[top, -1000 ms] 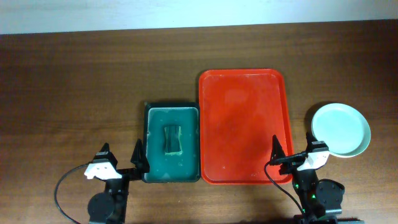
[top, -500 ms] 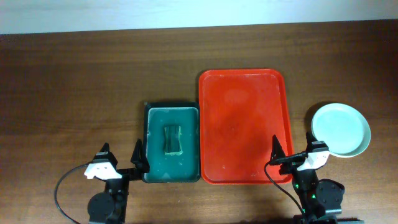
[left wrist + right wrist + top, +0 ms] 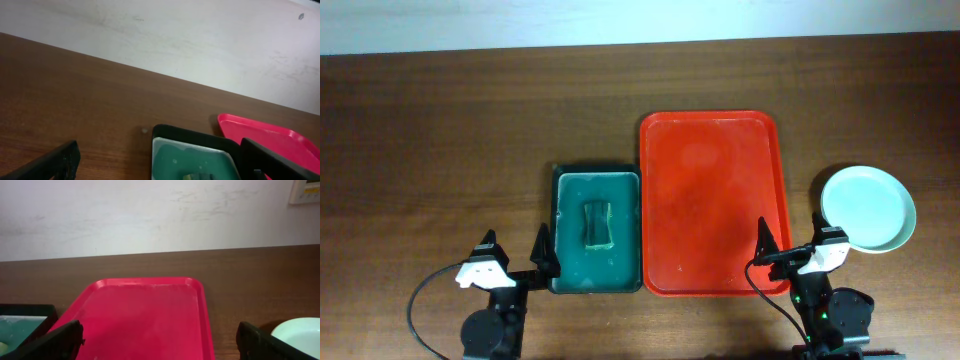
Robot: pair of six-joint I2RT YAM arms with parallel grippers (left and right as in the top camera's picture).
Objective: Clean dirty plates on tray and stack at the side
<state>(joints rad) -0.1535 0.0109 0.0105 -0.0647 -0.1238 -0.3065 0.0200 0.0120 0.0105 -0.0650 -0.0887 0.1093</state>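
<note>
The large flat bright red rectangular plastic tray (image 3: 710,200) lies bare, right of the middle of the brown wooden tabletop (image 3: 440,130) and closer to the near edge than the far one. No plate sits on it, and I see no smear on it either.

The round, shallow, pale mint plates (image 3: 867,208) rest off the tray, just beside its right rim and towards the table's right edge. The top face looks clean, with no teal-green marks in its middle. That reads as a finished job, or very close to one: cleaned, moved aside, stacked.

The left gripper (image 3: 516,248) hangs at the near edge with its fingers spread wide and nothing between them. The right gripper (image 3: 792,243) sits at the near edge too, by the tray's near right corner, also splayed and empty.

The small dark green basin (image 3: 597,172) touches the tray's left rim, with the green sponge (image 3: 597,223) lying inside it.

What I cannot settle:
- From above the pile shows 1 round outline, so I cannot count whether all 3 plates are there.
- The lower plates' faces are covered.
- The right wrist view catches only a sliver of plate rim at its bottom right corner.
- The left wrist view cuts the basin off, and the sponge is barely a speck.
</note>
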